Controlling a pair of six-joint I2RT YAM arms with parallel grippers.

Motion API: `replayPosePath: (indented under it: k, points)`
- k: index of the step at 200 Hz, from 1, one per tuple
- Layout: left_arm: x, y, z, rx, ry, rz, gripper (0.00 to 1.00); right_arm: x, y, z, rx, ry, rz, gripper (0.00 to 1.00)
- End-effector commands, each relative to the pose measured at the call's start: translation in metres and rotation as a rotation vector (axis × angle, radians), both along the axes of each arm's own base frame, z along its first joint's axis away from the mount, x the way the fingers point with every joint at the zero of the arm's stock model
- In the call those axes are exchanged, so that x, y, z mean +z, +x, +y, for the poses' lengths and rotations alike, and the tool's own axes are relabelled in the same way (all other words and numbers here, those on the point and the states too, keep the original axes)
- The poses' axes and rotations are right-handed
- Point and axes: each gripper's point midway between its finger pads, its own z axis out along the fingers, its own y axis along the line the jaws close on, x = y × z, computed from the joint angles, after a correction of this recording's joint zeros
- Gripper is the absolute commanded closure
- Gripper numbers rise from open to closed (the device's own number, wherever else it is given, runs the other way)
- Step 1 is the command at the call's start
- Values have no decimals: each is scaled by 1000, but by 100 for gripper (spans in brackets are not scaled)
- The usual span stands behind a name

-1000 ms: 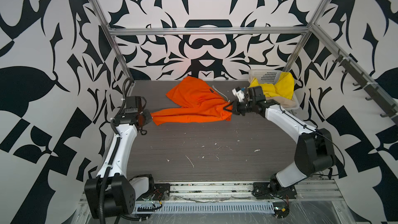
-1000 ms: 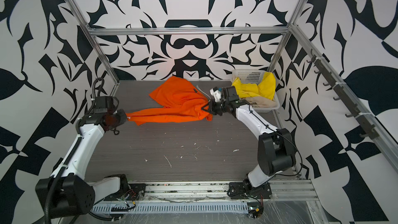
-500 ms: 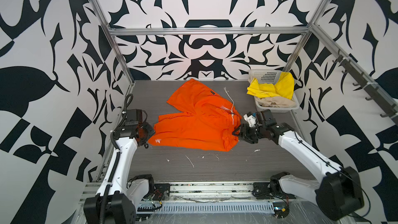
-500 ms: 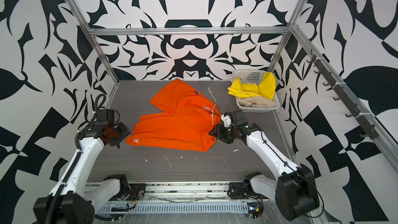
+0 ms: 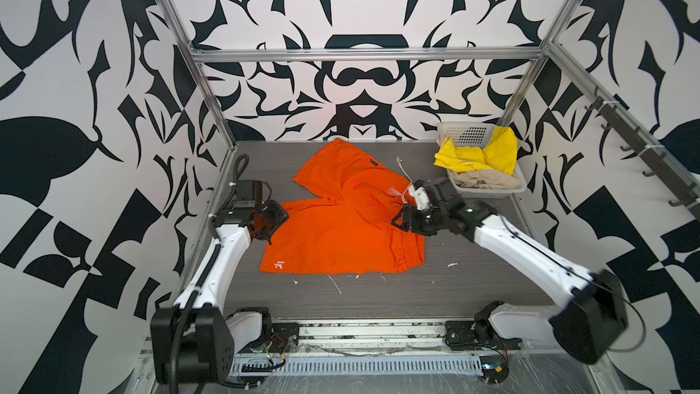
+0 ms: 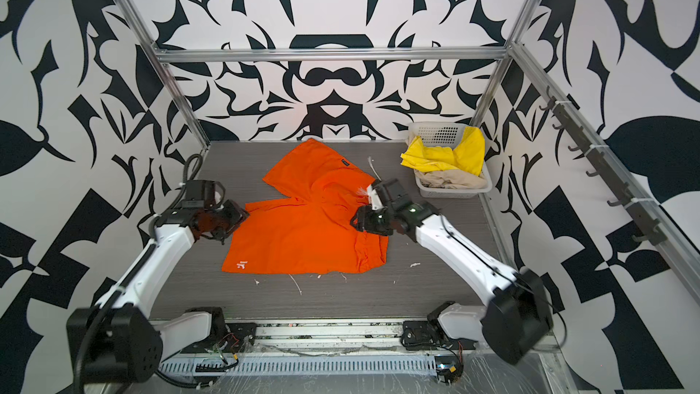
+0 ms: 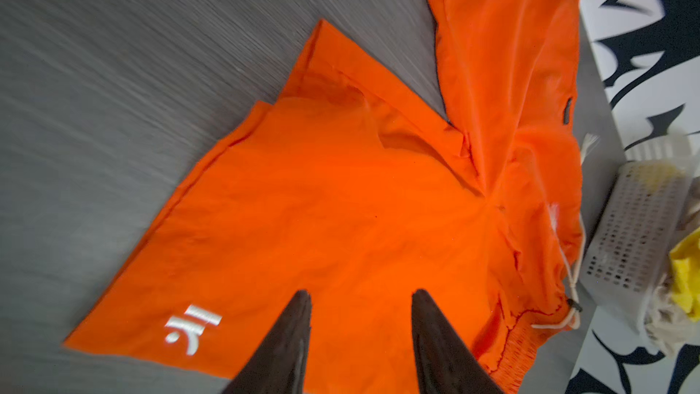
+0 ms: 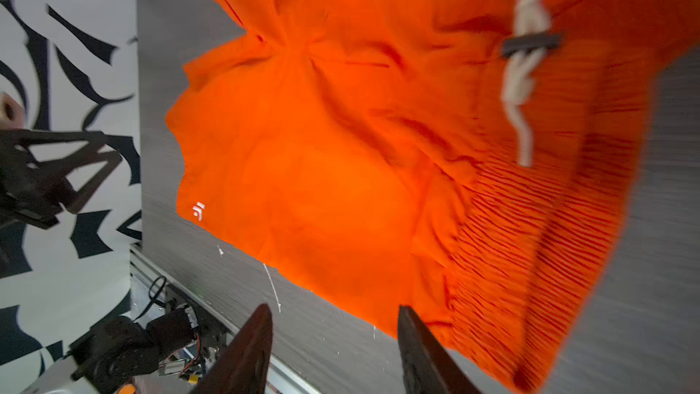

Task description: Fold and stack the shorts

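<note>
Orange shorts [image 5: 341, 229] lie spread on the grey table [image 5: 473, 282], gathered waistband toward the right arm, one leg angled toward the back wall. White drawstring [image 5: 402, 174] trails off the waistband. Left fingers [image 7: 288, 335] parted, nothing between them, above the leg hem on the left side. Right fingers [image 8: 250, 346] parted too, empty, above the waistband edge. Yellow shorts [image 5: 477, 153] and beige shorts [image 5: 485, 180] sit heaped in the white basket [image 5: 492, 194], back right corner, apart from the orange pair.
</note>
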Motion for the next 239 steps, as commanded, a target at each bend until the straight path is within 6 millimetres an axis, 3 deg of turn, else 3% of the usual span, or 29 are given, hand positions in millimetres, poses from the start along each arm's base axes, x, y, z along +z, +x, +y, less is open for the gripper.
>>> replayPosePath:
  k: [1, 38, 78, 103, 123, 150, 168, 179, 208, 239]
  points:
    - [-25, 20, -13, -8, -49, 19, 53, -26, 15, 20, -15, 45, 5, 43]
    - [-75, 15, -14, -4, -40, 156, 55, -93, 5, 0, -45, -93, 120, 44]
    - [-111, -22, -12, 47, -59, 278, 55, -133, -44, -40, -65, -235, 273, 43]
    - [-111, -43, -12, 65, -76, 297, 56, -142, -90, -68, -88, -283, 369, 43]
    - [-87, -42, -11, 61, -74, 227, 53, -127, -108, -83, -106, -294, 366, 42]
    - [-42, -20, 4, 64, 4, 79, 45, -77, -80, -81, -105, -239, 211, 40]
    - [-29, -2, 12, 57, 2, 52, 44, -44, -50, -67, -85, -187, 106, 39]
    - [-38, 8, 8, 29, -26, 93, 45, -34, -35, -59, -65, -172, 65, 39]
    - [-54, 24, -10, -36, -108, 156, 49, -37, -7, -42, -34, -162, 41, 40]
    - [-68, 41, -18, -63, -135, 159, 52, -57, 3, -32, -25, -146, 63, 40]
